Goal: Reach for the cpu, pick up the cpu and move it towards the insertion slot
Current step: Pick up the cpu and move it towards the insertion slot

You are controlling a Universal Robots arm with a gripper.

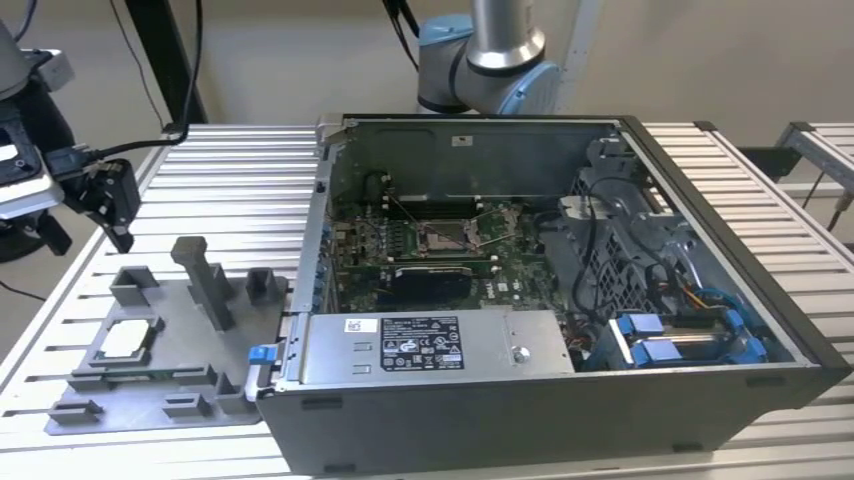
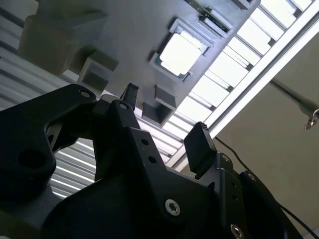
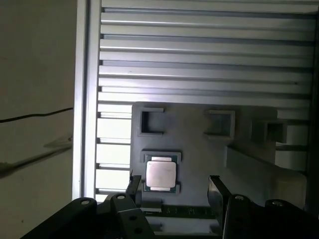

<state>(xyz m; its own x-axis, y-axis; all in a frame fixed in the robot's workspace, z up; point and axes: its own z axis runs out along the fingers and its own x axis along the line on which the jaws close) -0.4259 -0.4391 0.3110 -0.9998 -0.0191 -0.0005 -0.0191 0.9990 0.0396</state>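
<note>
The cpu (image 3: 160, 174) sits in its grey fixture (image 3: 199, 149) pocket — gripper (image 3: 174, 185) hangs above, spread and empty. The insertion slot (image 1: 445, 237) is inside the open computer case (image 1: 534, 420).

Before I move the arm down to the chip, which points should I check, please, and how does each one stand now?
1. Claw open: ok, the fingers stand apart in both wrist views.
2. Claw empty: ok, nothing between the fingers.
3. Chip lies flat in its grey holder: ok.
4. Chip centred between the fingers: not ok, in the first wrist view it sits nearer one finger.
5. Socket in the computer case ready to receive: cannot tell.
</note>
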